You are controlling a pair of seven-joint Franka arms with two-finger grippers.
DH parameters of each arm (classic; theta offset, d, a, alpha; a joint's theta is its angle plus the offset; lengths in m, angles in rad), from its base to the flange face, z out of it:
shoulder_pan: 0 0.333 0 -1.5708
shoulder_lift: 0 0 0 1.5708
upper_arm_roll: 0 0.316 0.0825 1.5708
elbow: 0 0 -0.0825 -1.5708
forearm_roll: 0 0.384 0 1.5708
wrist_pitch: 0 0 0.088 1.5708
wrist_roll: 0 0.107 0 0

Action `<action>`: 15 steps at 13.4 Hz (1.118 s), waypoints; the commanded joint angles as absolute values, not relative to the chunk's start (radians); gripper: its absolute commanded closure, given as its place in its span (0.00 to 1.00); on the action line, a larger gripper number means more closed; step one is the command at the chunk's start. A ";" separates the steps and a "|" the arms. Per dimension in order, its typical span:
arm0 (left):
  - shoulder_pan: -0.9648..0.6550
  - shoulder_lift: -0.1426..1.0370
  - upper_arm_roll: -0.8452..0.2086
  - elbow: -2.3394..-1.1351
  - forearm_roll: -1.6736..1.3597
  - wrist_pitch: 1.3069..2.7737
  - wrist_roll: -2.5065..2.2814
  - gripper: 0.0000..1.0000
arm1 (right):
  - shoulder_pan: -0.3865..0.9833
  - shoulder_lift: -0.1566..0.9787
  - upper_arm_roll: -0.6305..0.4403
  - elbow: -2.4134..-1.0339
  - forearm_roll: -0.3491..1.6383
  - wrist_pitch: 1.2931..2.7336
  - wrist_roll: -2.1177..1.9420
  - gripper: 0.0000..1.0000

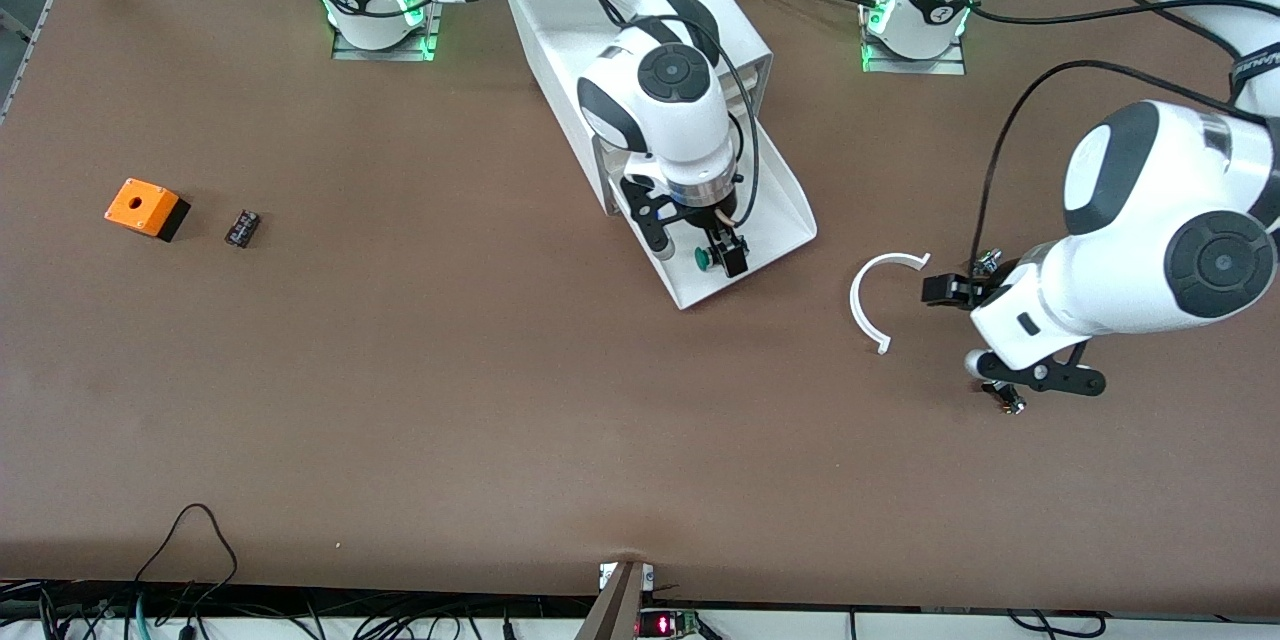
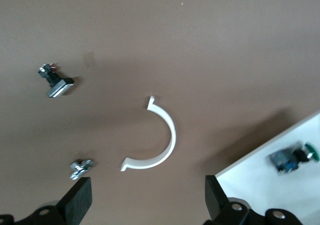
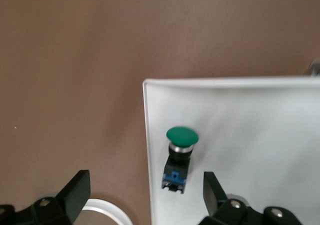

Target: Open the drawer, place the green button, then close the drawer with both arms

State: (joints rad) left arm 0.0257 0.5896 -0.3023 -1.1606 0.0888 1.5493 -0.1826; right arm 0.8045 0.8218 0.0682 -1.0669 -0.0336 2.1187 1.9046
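my right gripper (image 1: 722, 255) hangs over the pulled-out drawer (image 1: 770, 210), the lowest tray of the white cabinet (image 1: 640, 50), its jaws spread wide and holding nothing. the button (image 3: 178, 156) lies on its side on the tray floor between the open fingers (image 3: 75, 192), green cap turned toward the tray's side wall and black-and-blue body toward the gripper, close to the tray's corner at the right arm's end and near the front camera. seen from the front camera, the green cap shows just beside the gripper's black fingertips.

my left gripper (image 1: 935, 290) waits toward the left arm's end of the surface (image 1: 500, 400), high over the brown top, jaws wide and empty. just beside it lies a white c-shaped ring piece (image 2: 157, 140), flat on the surface, well apart from the tray. a small metal nut (image 2: 80, 169) and a black-capped metal button (image 2: 54, 82) lie near that gripper, the second on its side.

toward the right arm's end of the surface sit an orange box with a hole (image 1: 145, 208) and, just beside it, a small dark block (image 1: 242, 228).
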 commanded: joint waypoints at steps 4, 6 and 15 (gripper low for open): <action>-0.024 0.592 -0.301 -1.311 0.041 1.747 -0.466 0.02 | 0.648 0.689 0.083 -1.080 0.043 1.921 1.409 0.00; -0.051 0.594 -0.301 -1.366 0.051 1.823 -0.526 0.02 | 0.591 0.648 0.077 -1.088 0.060 1.866 1.229 0.00; -0.133 0.578 -0.299 -1.718 0.116 2.250 -0.776 0.02 | 0.365 0.416 -0.003 -1.322 0.058 1.743 0.627 0.00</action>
